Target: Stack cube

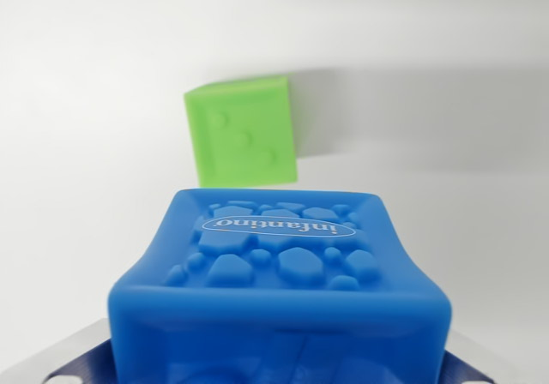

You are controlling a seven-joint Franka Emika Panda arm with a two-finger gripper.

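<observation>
Now, with the gripper (279,363) clamped on the blue cube (279,281), centre it squarely over the green cube (242,134) (well apart yet) before lowering.

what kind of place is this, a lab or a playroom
Probably a lab test bench: a bare white tabletop, just two soft toy blocks, a blue cube and a green cube, with gripper fingers flanking the blue one.

A plain white tabletop (94,75) fills the wrist view, its pale surface crossed by a soft grey shadow (412,110) toward the wrist view's right.
</observation>
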